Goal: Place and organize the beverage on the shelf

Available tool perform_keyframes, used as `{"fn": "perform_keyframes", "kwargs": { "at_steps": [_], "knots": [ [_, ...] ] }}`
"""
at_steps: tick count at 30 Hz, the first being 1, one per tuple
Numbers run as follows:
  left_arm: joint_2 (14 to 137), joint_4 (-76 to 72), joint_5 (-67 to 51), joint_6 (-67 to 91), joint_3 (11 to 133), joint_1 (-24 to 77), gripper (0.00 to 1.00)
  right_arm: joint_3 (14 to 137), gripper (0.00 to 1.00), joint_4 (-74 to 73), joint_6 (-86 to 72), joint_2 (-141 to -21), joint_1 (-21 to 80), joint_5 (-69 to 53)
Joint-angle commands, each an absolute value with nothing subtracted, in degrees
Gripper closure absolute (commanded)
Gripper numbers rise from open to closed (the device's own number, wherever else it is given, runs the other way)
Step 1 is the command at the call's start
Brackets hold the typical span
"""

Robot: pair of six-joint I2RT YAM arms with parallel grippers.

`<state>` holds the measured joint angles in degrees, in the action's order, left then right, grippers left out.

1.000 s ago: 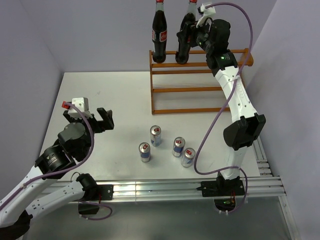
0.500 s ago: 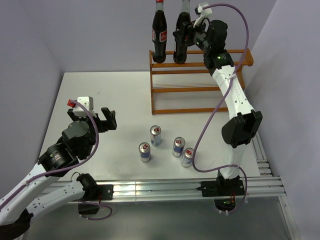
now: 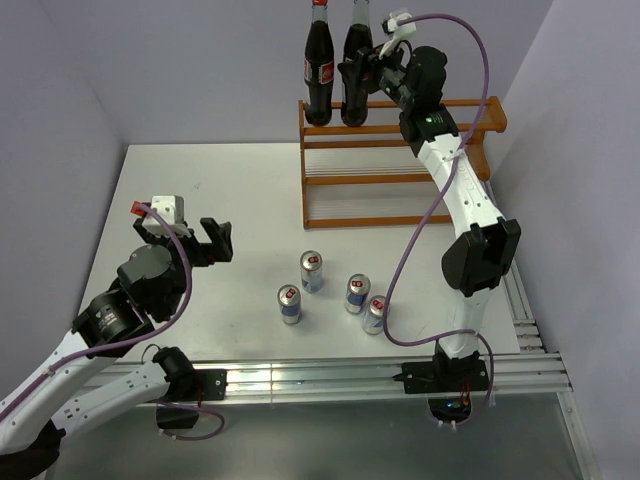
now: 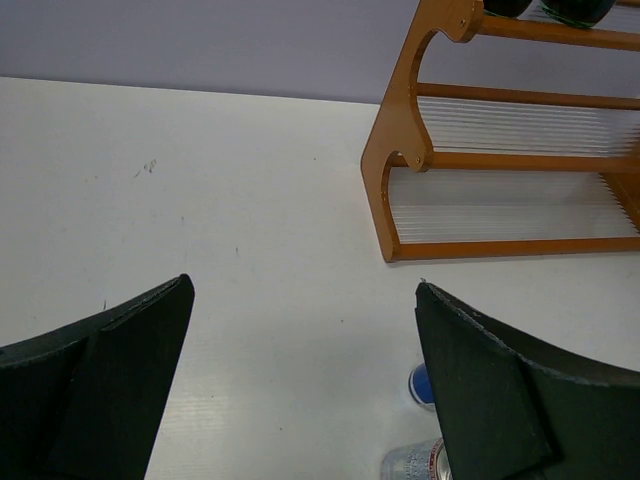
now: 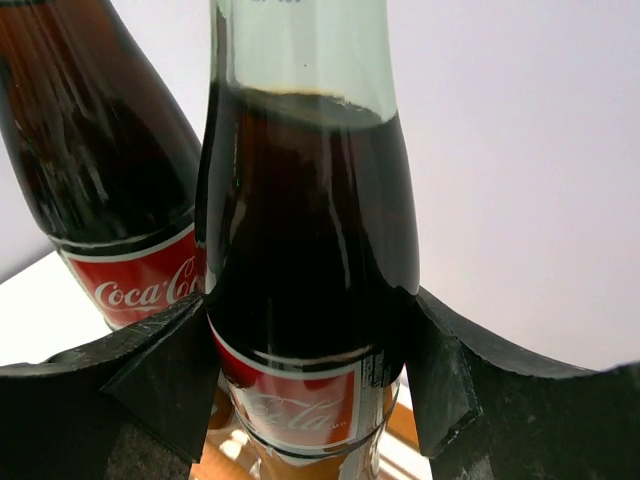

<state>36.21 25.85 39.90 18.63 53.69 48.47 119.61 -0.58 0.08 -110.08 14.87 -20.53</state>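
Atop shelf (image 3: 370,221), outstretched right hand (image 3: 358,84) clamps upright cola bottle (image 3: 355,45); left hand (image 3: 184,236) gapes above table (image 3: 215,180).

The left arm (image 3: 110,395) and right arm (image 3: 470,195) are white with fat black joints. A thin purple cable (image 3: 403,268) loops along each. Black bases (image 3: 440,376) are bolted onto the silver rail (image 3: 320,378). Far from the rail, a tiny green light (image 3: 432,122) glows. The fingers (image 4: 110,390) are black wedges.

High rear view over table (image 3: 220,180), shelf (image 3: 380,221); left wrist low toward shelf; right wrist against cola bottle (image 5: 305,250).
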Motion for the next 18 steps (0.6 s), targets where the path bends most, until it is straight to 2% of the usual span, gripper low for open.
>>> {"fn": "perform_keyframes", "kwargs": {
  "at_steps": [1,18],
  "knots": [
    [35.8,23.1,38.5,17.2,53.8,48.6,0.01,118.3,1.00,14.5,1.4,-106.9,15.3,-21.2],
    [35.0,22.9,37.5,17.1,53.5,48.6,0.00,113.7,1.00,21.9,-2.6,-106.3,14.8,-22.0]
  ]
}}
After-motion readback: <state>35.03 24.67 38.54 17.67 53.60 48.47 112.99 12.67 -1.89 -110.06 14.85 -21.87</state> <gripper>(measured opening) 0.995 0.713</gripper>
